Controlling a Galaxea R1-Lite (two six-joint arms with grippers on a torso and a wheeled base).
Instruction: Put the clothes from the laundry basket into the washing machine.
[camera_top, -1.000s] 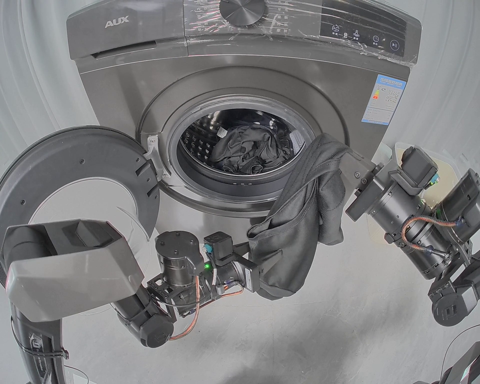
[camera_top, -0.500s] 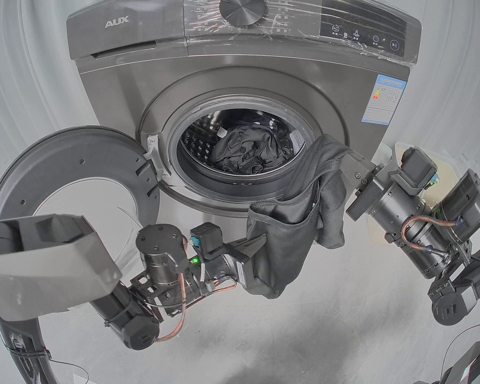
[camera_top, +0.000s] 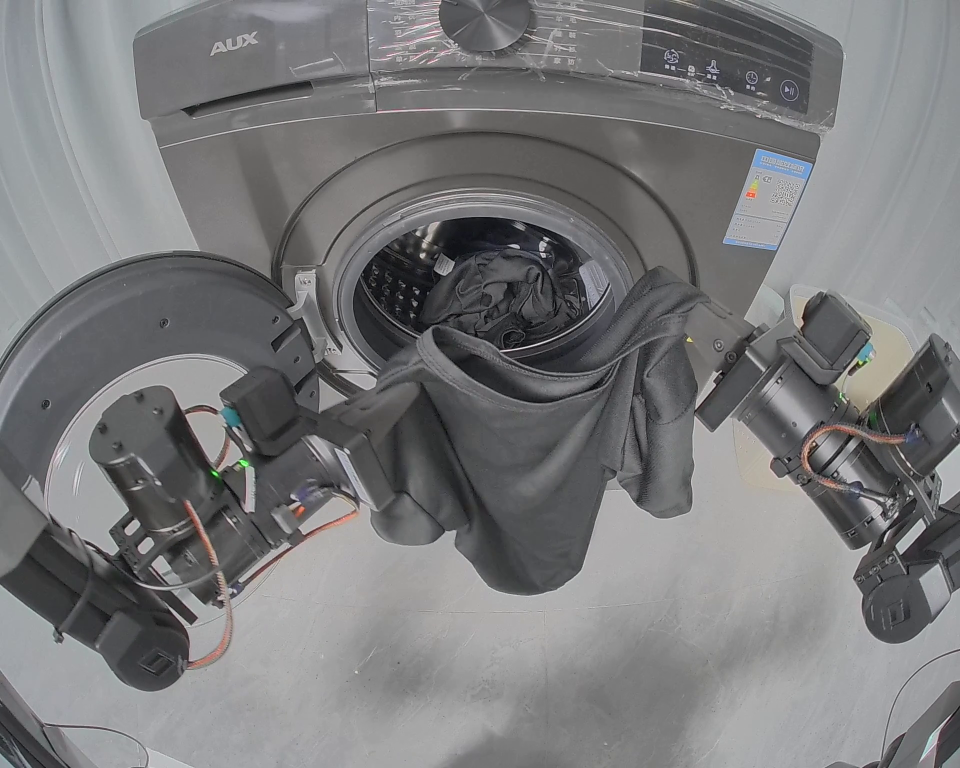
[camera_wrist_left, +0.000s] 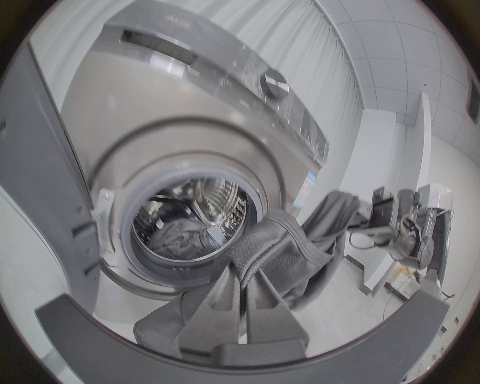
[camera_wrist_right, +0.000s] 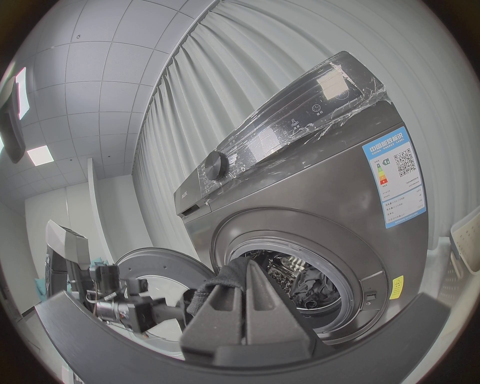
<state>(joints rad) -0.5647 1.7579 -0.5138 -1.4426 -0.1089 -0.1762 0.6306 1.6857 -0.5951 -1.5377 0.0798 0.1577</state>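
Note:
A dark grey garment (camera_top: 520, 470) hangs spread in front of the washing machine's round opening (camera_top: 400, 235), stretched between both grippers. My left gripper (camera_top: 400, 385) is shut on its left edge, just below the opening's lower left rim. My right gripper (camera_top: 700, 315) is shut on its right end, beside the opening's right rim. The left wrist view has fabric (camera_wrist_left: 285, 250) pinched between the closed fingers (camera_wrist_left: 227, 300). In the right wrist view, cloth (camera_wrist_right: 220, 282) bunches at the closed fingertips (camera_wrist_right: 260, 295). Other dark clothes (camera_top: 495, 290) lie inside the drum.
The machine's door (camera_top: 150, 330) stands swung open to the left, close behind my left arm. A cream perforated laundry basket (camera_top: 895, 335) sits at the right behind my right arm. Bare grey floor (camera_top: 600, 660) lies in front of the machine.
My left gripper has risen and moved left with the garment's edge, pulling the bunched cloth out wide across the opening. The right arm has barely moved.

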